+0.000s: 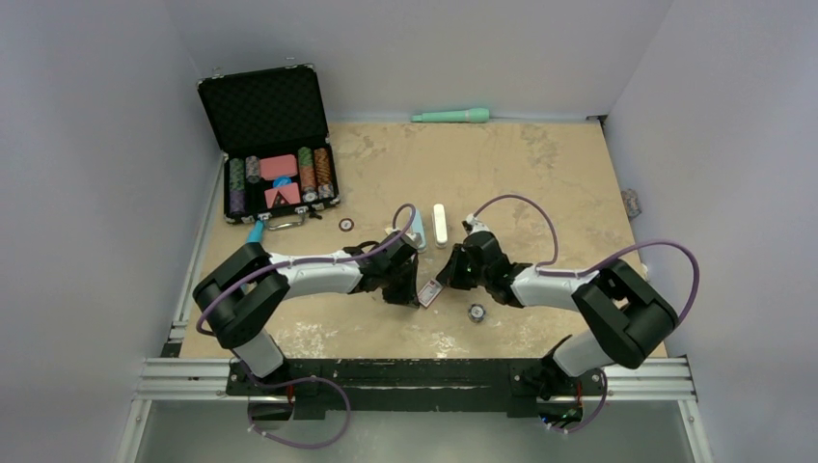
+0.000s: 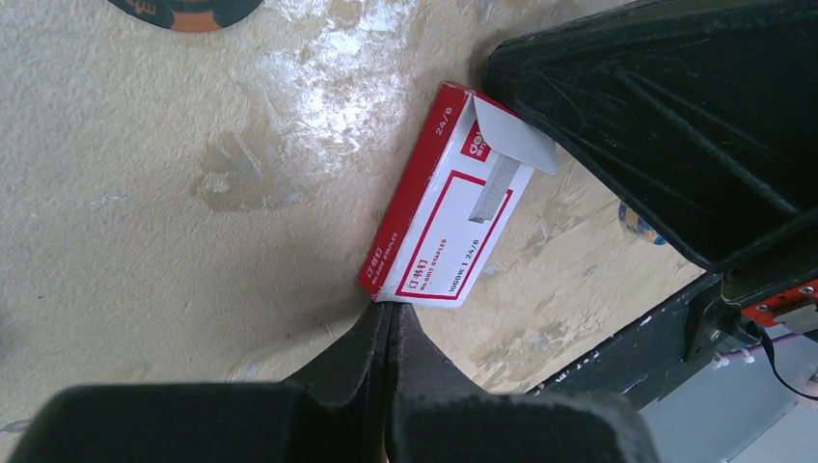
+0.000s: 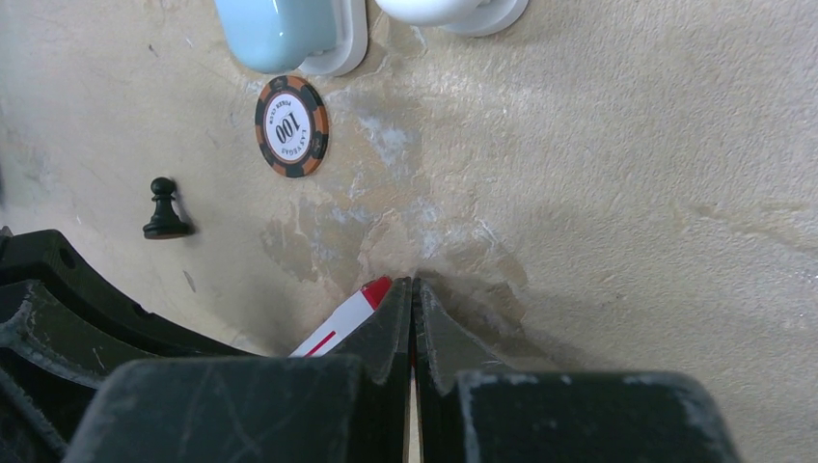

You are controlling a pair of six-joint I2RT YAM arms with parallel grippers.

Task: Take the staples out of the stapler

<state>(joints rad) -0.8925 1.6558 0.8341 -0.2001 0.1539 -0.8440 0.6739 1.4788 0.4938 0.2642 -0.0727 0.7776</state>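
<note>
Overhead view: both arms reached inward from the near rail and met over mid-table at a staple box (image 1: 429, 292). A small stack of poker chips (image 1: 476, 312) lay just on its near right.

Left wrist view only: the left gripper (image 2: 388, 313) was pinched shut and empty, with its tips at the box's near short end. The box's end flap (image 2: 516, 135) stood open and a grey staple strip (image 2: 490, 188) lay at the mouth. Neither showed from above.

Right wrist view only: the right gripper (image 3: 413, 289) was likewise closed on nothing, its tips just beside the box's red corner. Beyond it stood a black chess pawn (image 3: 165, 209) and a "100" chip (image 3: 291, 126), which lay close to the blue stapler (image 3: 289, 29).

Overhead, the blue stapler and a white stapler (image 1: 441, 225) lay side by side, apart, just past the grippers. I could not tell which of the two was the task's.

Open tabletop ran right and far. An open chip case (image 1: 270, 145) sat at the far left and a teal tool (image 1: 451, 116) lay along the back wall.
</note>
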